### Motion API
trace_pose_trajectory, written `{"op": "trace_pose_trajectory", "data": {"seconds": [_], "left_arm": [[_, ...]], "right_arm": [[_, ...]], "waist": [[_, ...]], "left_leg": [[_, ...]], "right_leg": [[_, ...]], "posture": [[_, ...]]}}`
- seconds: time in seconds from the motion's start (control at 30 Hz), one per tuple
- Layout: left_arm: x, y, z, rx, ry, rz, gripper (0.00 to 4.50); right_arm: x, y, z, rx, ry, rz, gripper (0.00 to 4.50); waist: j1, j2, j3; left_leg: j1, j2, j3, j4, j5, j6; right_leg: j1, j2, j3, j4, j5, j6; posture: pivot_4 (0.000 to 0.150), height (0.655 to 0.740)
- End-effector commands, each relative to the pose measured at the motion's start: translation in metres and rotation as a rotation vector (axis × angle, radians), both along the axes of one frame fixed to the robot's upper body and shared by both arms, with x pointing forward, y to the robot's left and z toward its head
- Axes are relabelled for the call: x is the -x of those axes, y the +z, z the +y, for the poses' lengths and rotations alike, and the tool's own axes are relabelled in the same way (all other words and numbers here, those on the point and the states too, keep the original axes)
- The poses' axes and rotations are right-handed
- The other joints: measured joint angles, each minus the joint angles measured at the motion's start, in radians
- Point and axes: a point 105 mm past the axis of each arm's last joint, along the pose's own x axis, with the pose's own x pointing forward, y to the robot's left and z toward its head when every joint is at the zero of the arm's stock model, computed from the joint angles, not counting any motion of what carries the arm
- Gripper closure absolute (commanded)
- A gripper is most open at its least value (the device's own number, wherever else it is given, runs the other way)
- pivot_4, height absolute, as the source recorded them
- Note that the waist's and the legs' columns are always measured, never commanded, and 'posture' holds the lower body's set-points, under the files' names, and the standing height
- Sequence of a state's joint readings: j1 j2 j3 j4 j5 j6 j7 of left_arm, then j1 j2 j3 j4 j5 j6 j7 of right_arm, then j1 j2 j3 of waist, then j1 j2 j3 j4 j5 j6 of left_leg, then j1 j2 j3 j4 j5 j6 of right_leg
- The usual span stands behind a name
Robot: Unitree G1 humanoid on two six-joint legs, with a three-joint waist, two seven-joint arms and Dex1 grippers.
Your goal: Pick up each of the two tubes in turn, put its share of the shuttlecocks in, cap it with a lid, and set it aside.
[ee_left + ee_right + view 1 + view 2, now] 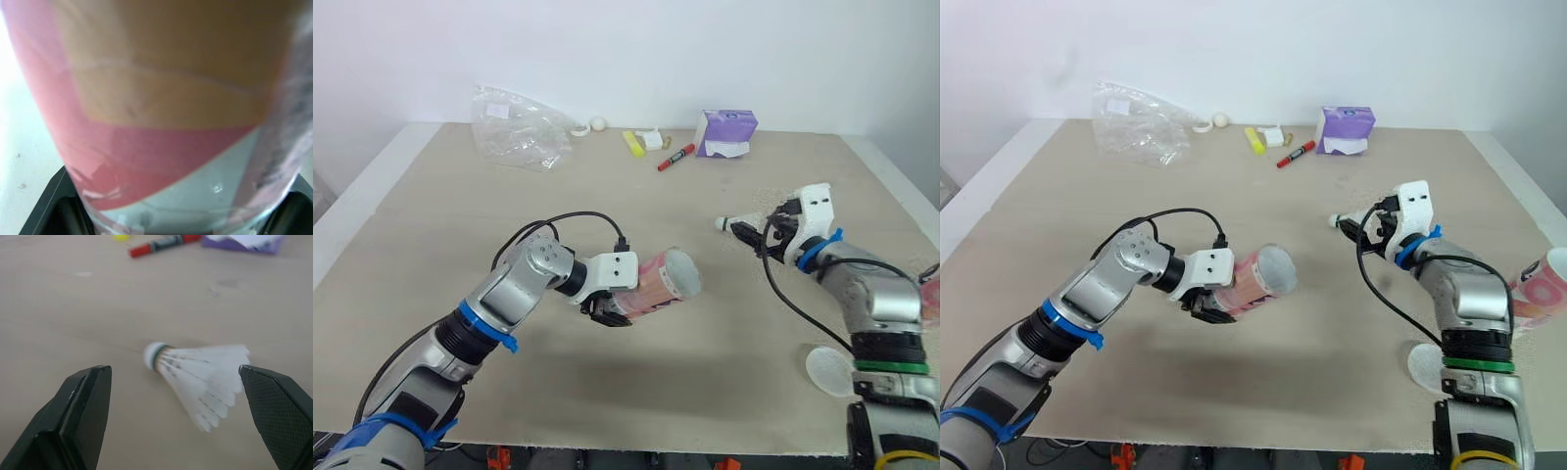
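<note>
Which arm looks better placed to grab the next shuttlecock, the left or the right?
Right, most likely. The right pincer is open, with the shuttlecock lying on the table between its fingers. The left pincer is already busy gripping the tube.

lab-like test room, bare beige table point(431, 225), plain white wall point(705, 49)

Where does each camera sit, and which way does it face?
Left eye view: on the head, facing forward and down at the table; left arm and right arm show, left gripper holding a tube.
Right eye view: beside it, same scene.
Left wrist view: along its fingers, close on that tube.
Right wrist view: along the open right gripper, at a shuttlecock on the table.
</note>
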State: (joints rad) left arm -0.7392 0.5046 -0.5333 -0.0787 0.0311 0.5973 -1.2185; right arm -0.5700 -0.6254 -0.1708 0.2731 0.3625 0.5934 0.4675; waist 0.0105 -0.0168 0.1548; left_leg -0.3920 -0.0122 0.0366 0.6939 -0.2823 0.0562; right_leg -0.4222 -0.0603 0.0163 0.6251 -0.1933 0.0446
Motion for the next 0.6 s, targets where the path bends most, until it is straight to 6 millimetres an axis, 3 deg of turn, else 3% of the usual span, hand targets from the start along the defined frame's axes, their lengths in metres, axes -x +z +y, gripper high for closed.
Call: {"op": "trace_pose_trajectory", "data": {"seconds": [0.03,0.23,0.6], "left_arm": [[0.004,-0.023,0.009,-0.063,0.039,0.063,1.27],[0.004,-0.024,0.010,-0.068,0.041,0.062,1.27],[0.004,-0.025,0.009,-0.064,0.045,0.062,1.27]], "right_arm": [[-0.003,0.012,-0.009,-0.027,-0.031,-0.054,0.04],[-0.006,0.000,-0.003,-0.072,0.002,-0.030,0.04],[-0.026,-0.003,0.016,-0.119,0.051,-0.028,0.04]], "waist": [[-0.001,0.000,0.000],[-0.003,0.000,0.000],[-0.006,0.000,0.000]], "left_leg": [[0.000,0.000,0.000,0.000,0.000,0.000],[0.001,0.001,0.000,-0.001,0.000,0.000],[0.001,0.001,0.001,-0.001,0.000,0.000]], "right_leg": [[0.000,0.000,0.000,0.000,0.000,0.000],[0.000,0.001,0.000,0.000,0.000,-0.001],[0.000,0.002,0.001,0.001,0.001,-0.001]], "posture": [[0.150,0.7400],[0.150,0.7400],[0.150,0.7400]]}}
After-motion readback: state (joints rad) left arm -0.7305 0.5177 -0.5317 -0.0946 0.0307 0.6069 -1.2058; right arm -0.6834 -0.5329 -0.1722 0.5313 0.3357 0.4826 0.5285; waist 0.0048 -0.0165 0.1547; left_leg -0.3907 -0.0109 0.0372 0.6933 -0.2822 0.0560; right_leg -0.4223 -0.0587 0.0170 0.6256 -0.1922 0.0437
